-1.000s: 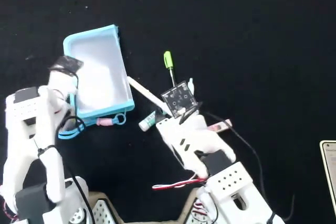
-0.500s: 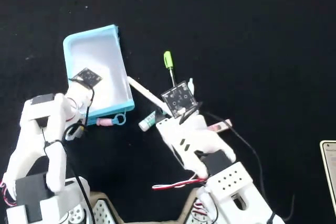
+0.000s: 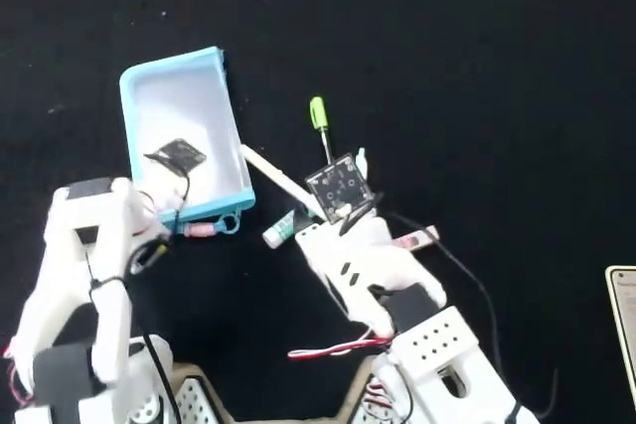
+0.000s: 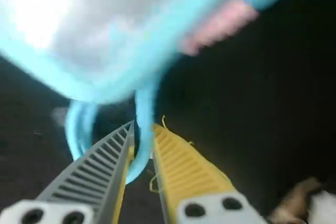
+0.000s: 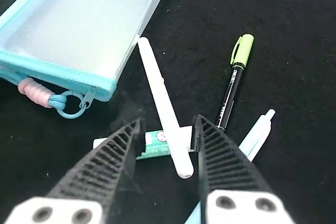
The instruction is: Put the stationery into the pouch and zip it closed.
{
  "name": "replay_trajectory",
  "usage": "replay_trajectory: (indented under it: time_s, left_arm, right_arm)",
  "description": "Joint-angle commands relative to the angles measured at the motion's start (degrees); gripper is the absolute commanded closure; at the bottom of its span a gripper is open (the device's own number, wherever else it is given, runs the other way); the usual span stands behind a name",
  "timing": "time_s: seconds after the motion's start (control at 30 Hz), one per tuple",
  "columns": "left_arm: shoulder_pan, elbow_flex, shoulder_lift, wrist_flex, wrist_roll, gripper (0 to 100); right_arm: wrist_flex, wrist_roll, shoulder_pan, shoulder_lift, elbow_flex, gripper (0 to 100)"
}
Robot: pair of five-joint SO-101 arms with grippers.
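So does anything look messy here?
Yes. The white pen lies over one end of the green tube, with the green-capped pen and pale blue pen scattered beside them, all outside the pouch, which sits askew. The left gripper pinches its blue strap.

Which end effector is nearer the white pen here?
Right. The right end effector straddles the white pen, with an open finger on each side. The left end effector is away at the pouch, pinching its blue strap.
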Motion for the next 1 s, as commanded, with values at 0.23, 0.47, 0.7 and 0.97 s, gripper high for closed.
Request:
replay_trajectory:
  time_s: [0.23,0.47,0.7,0.97]
  left_arm:
    - [22.81,-12.35,-23.47,23.12,8.44,97]
    - [40.22,-17.45,-34.55,20.22,15.47,97]
    - [43.82,-14.73,-36.04,10.99,25.14,89]
    - [42.42,-13.32,-36.66,10.64,33.67,80]
  right_arm:
    - [-5.10,-0.70,13.36,-1.71,-1.10,85.3]
    - [-5.54,-6.86,17.41,-1.71,-1.10,85.3]
    - [-5.54,-6.86,17.41,-1.54,-1.10,85.3]
    - [-5.54,-6.86,17.23,-1.36,-1.10,85.3]
